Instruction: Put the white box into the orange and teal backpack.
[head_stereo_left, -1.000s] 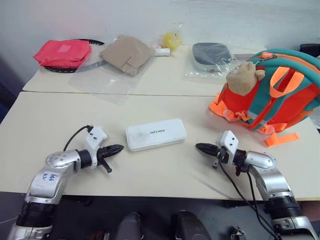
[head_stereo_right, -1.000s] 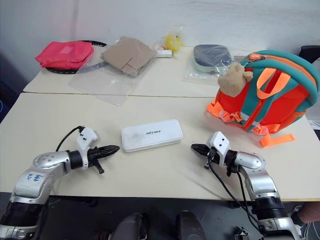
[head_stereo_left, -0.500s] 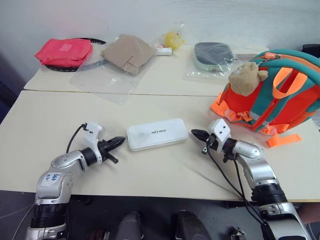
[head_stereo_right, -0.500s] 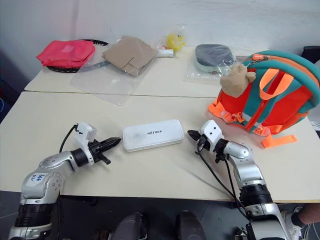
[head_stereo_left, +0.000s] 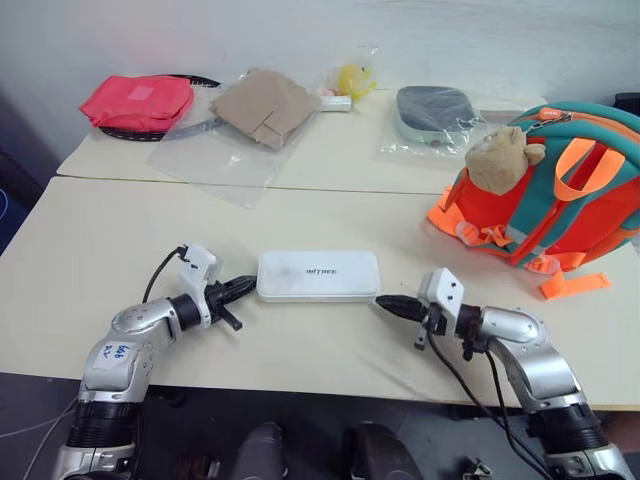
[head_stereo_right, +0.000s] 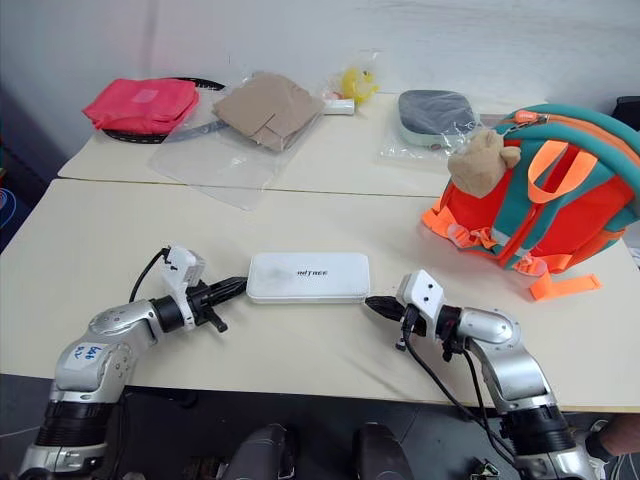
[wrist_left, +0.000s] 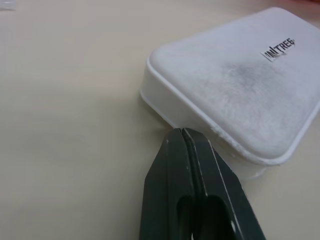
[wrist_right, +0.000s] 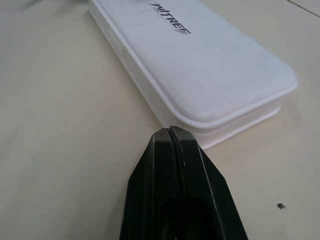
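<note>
White box (head_stereo_left: 318, 276) lies flat on the counter (head_stereo_left: 120, 240), left tool (head_stereo_left: 246, 285) and right tool (head_stereo_left: 384, 302) pinched together at its two ends.

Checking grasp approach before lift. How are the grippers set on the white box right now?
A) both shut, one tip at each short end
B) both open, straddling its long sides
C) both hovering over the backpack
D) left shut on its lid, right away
A: the left gripper and right gripper are both shut, their tips at opposite short ends of the white box, which lies flat on the table.
</note>
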